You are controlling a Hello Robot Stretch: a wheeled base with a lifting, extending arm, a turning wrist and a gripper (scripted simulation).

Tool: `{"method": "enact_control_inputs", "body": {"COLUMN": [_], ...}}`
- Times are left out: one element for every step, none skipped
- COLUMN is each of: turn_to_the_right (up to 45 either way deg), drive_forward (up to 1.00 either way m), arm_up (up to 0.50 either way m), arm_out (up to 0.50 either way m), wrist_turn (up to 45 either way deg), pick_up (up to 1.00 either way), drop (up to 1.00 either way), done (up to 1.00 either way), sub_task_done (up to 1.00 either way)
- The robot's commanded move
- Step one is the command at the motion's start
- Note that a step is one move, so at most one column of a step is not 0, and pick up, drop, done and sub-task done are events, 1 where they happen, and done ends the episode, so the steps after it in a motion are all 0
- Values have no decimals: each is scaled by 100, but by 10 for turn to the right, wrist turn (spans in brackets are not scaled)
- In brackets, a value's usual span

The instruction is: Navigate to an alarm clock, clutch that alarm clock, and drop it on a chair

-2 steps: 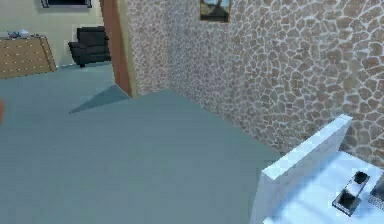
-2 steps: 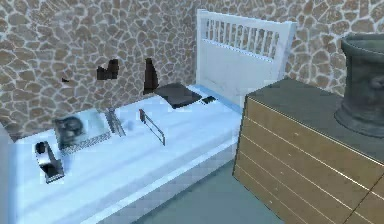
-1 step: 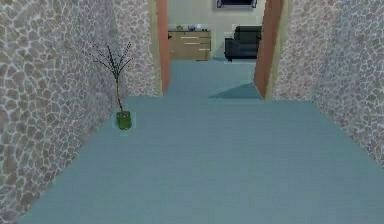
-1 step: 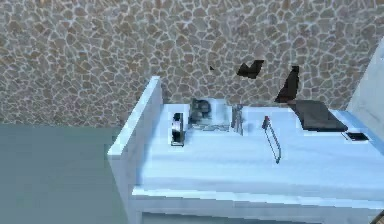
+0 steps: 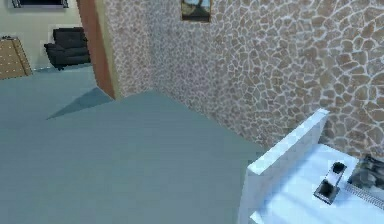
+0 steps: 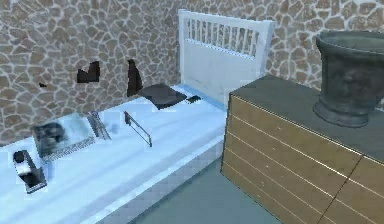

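Beside stone-patterned walls (image 5: 280,70), white bed (image 6: 190,135) — cluttered — wooden dresser (image 6: 290,140), blue-grey floor (image 5: 120,150), fingers' state cannot be told

A home bedroom: a white bed (image 6: 175,152) with slatted headboard (image 6: 224,48), a wooden dresser (image 6: 300,145) beside it, and seemingly a dark armchair (image 5: 68,46) farther off.

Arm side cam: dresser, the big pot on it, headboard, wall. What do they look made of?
Dresser: looks like wood, with matte tan drawer fronts showing grain streaks and a darker top.
Pot: dark, dull and mottled; aged metal or stone, can't tell which.
Headboard: smooth white paint with a slatted top; probably wood.
Wall: irregular brown stones in pale mortar.
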Motion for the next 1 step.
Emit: {"method": "enact_control_inputs", "body": {"turn_to_the_right": [150], "drive_forward": [0], "arm_up": [0], "arm_out": [0], "wrist_turn": [0], "pick_up": [0], "drop": [0], "done": [0], "sub_task_done": [0]}}
